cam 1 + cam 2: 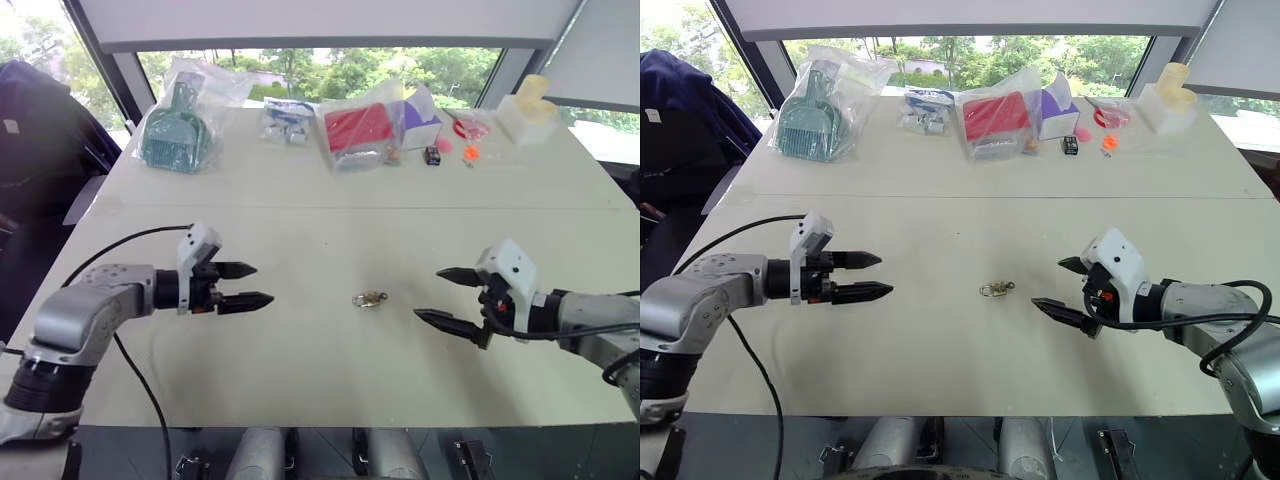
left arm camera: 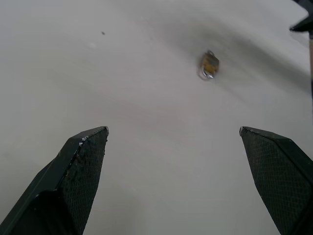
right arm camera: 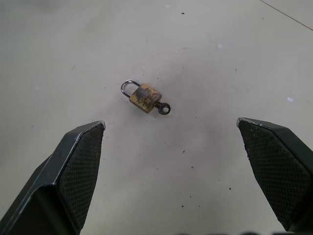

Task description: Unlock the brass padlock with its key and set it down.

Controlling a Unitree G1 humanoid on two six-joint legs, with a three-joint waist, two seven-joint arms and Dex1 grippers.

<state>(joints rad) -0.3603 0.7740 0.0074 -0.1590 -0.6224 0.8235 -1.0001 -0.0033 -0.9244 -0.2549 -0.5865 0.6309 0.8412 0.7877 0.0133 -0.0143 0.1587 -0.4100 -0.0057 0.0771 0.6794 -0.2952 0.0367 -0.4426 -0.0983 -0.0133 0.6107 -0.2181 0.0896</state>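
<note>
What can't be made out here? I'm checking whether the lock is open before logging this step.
- Brass padlock: its shackle looks seated in the right wrist view, but locked or unlocked cannot be told.
- Key: its bow alone shows; the blade is hidden inside the padlock body.
- In both eye views the padlock is too small to separate shackle from key.
- In the left wrist view it is blurred.

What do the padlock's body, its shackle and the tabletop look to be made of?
Brass padlock: yellow, dulled metal body, likely brass. Its shackle: thin silvery loop, probably steel. Key in it: dark metal. Table: matte off-white, seemingly painted or laminated board.
</note>
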